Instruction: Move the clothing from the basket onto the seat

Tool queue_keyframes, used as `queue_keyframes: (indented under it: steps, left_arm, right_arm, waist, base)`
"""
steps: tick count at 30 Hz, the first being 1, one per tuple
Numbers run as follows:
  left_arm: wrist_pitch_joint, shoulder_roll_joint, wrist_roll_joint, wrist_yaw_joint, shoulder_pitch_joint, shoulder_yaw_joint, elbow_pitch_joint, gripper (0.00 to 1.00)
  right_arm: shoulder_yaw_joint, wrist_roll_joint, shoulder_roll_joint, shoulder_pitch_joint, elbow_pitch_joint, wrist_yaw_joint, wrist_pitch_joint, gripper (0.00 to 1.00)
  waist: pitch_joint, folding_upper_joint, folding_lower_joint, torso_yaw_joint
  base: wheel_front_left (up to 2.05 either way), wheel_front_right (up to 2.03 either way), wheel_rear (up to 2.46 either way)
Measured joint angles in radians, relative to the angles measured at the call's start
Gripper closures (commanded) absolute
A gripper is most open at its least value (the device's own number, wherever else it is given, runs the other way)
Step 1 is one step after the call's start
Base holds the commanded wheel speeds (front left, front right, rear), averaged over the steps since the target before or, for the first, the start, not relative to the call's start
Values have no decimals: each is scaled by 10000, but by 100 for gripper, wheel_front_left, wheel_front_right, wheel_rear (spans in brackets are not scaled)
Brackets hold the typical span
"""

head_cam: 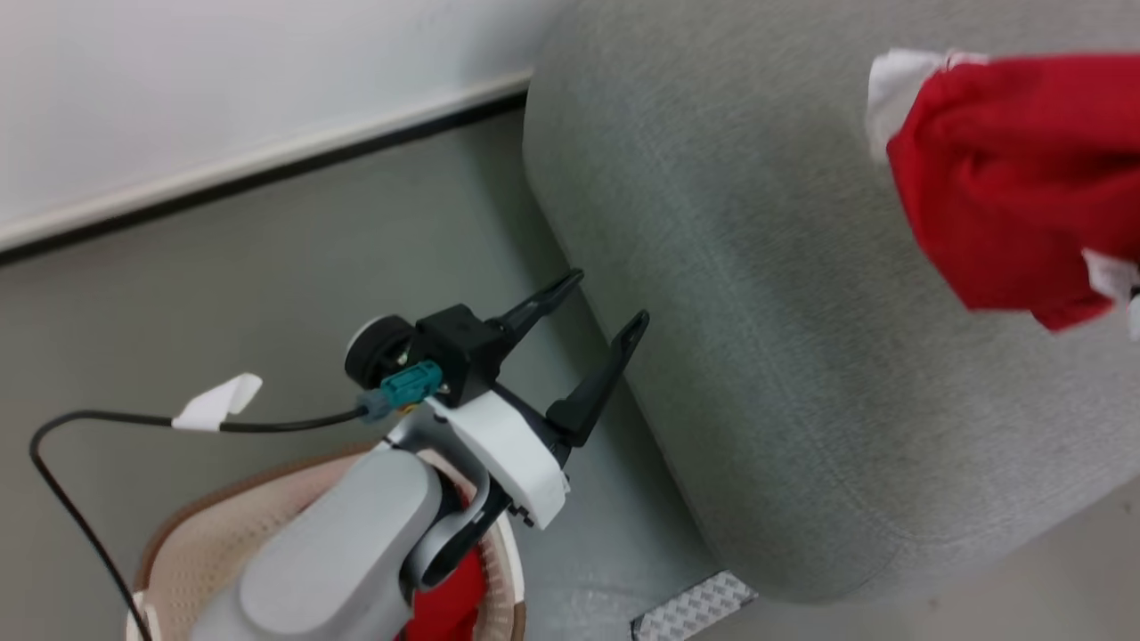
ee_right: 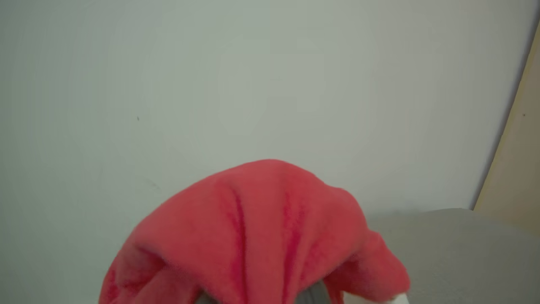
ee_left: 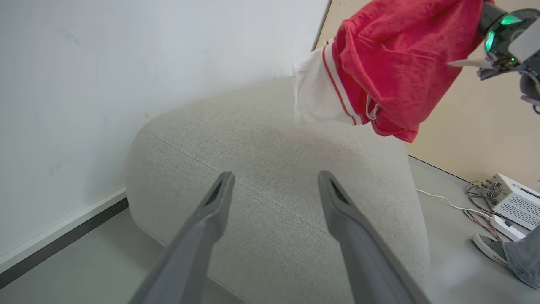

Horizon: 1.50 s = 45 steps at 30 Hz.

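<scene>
Wall (head_cam: 223,80): white, plain; skirting (head_cam: 267,153): white over black strip; floor (head_cam: 223,294): grey; panel (ee_left: 485,126): beige; box (ee_left: 512,200): white, on floor

Left gripper (head_cam: 611,296) low with jaws wide apart; right gripper (ee_left: 485,23) high, jaws together.

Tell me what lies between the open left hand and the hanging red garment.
Bare grey seat fabric, nothing else, seen in the head view between left hand and garment.

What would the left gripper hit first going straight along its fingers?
Probably the seat: the open left gripper points at its rounded grey side, with nothing between. Depth is unclear.
</scene>
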Motion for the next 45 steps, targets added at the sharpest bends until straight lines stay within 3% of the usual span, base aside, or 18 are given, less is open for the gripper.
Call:
queue_keyframes:
  steps: [7, 18, 23, 31, 32, 33, 34, 35, 45]
  left_arm:
    - [94, -107, 284, -21, -720, -65, 12, 0]
    - [-46, -127, 405, 15, -1139, 2, 173, 0]
    - [-240, -176, 405, 100, -1154, 27, 286, 0]
    - [-430, -180, 290, 144, -1112, 63, 568, 0]
    - [-453, -184, 267, 146, -1089, 67, 617, 0]
    - [-464, -194, 224, 148, -1064, 61, 663, 0]
    - [-514, -207, 215, 173, -1026, 59, 719, 0]
    - [-545, -219, 207, 173, -973, 65, 771, 0]
    - [-1035, -347, -267, 173, -230, 132, 1360, 0]
  right_arm:
    - [330, 464, -872, -1832, 1609, 0, -4, 100]
    - [1816, 951, -2345, -3795, 4717, 2, 244, 100]
    - [2660, 1266, -2568, -4101, 5781, 0, 1139, 100]
    - [4305, 2305, -2834, -4212, 6115, 0, 3229, 100]
    - [4475, 2435, -2867, -4210, 6113, 0, 3444, 92]
    - [4640, 2556, -2886, -4205, 6113, 0, 3636, 65]
    - [4798, 2650, -2915, -4199, 6109, 0, 3785, 59]
    - [4926, 2771, -2959, -4197, 6096, 0, 3873, 0]
    - [6284, 3469, -3599, -3922, 5697, 0, 4188, 0]
  waist:
    - [1303, 0, 1, 552]
    - [2514, 0, 1, 1609]
    - [2726, 0, 1, 1988]
    - [2496, 0, -1, 2138]
    - [2421, 0, -1, 2133]
    - [2335, 0, 0, 2126]
    - [2237, 0, 0, 2117]
    - [2135, 0, -1, 2107]
    - [704, 0, -3, 1979]
  base:
    - [0, 0, 0]
    - [0, 0, 0]
    - [0, 0, 0]
    - [0, 0, 0]
    - [0, 0, 0]
    - [0, 0, 0]
    - [0, 0, 0]
    - [0, 0, 0]
    - [0, 0, 0]
